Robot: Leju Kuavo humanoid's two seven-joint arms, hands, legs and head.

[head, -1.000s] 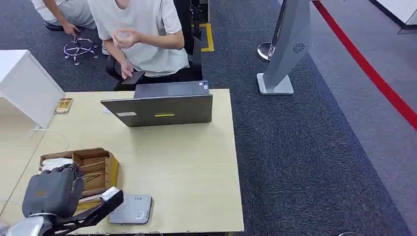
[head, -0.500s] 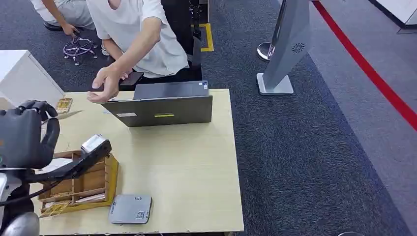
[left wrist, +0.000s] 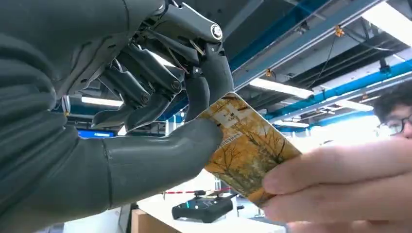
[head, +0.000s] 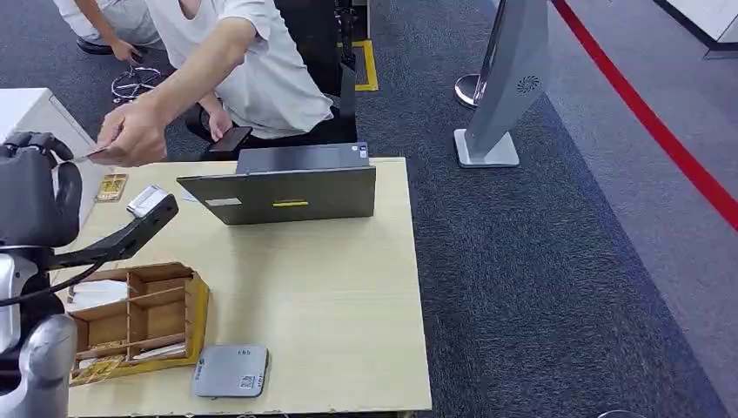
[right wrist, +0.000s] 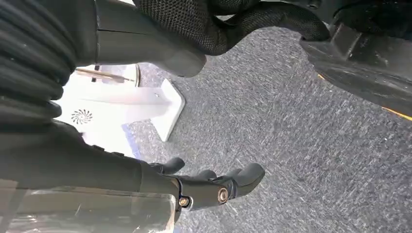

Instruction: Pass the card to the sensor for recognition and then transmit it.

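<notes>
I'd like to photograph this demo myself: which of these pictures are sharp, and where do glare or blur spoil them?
Head view: evenly lit and sharp, soft shadows on the table. Left wrist view: the card in the left hand is crisp, the person's fingers blur up close, ceiling lights glare. Right wrist view: the right hand is clear, the white stand washed out.

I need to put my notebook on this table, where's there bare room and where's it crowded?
The widest bare patch of the table lies between the laptop, the wooden organizer and the table's right edge. It is crowded on the left: organizer, grey sensor box, the left hand and a person's hand sharing the card.
</notes>
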